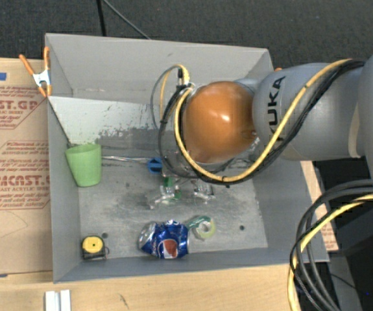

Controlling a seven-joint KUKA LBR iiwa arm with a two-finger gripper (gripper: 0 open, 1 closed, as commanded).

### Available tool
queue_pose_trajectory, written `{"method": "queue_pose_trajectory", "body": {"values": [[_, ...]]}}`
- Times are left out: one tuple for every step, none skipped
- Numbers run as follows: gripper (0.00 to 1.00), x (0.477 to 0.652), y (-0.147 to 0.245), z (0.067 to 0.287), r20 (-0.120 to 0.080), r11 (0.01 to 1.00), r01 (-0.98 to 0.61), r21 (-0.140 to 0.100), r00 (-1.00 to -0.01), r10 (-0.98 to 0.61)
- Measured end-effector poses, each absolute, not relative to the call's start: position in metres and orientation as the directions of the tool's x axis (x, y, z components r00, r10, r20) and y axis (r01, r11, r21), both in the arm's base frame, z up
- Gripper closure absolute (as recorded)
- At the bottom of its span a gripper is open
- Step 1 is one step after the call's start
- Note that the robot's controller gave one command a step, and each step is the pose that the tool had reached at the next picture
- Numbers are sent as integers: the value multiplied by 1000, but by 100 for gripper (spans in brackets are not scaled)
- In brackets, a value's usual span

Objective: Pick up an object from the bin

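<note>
The pincer (186, 190) hung low over the middle of the bin (95, 115), under the orange cover (215, 122) of the wrist, and this cover hid much of it, so I could not tell if it was open or closed, or if it had hold of anything. Just at its left side, on the floor of the bin, lay a small clear thing (167, 193) with a little green on it; it was the nearest thing, but I could not see what kind of thing it was. It looked light and perhaps slippery, so in my judgement a grip across its narrow part would be the safest. A small blue thing (154, 166) lay a little further up and to the left. Nearer the front wall lay a crushed blue can (165, 240), and a pale green ring (202, 227) just beside it. The can was probably light and thin, with creases that give a good hold across its flattened body. A green cup (84, 164) stood near the left wall and a yellow tape measure (92, 245) lay in the front left corner, both well apart from the pincer. The middle of the floor was mostly bare, so there was open room to lift straight up; only the things beside the walls would be hard to approach.
</note>
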State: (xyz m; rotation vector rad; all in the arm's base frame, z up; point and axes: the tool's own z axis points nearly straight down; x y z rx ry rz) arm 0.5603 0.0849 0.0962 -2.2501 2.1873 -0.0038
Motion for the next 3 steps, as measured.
{"method": "queue_pose_trajectory", "body": {"values": [[0,564,217,80,-7,-99,-995,-1,99,-995],[0,586,158,187,-1,-271,-962,-8,271,-962],[0,572,105,137,-3,-348,-937,4,348,-937]]}}
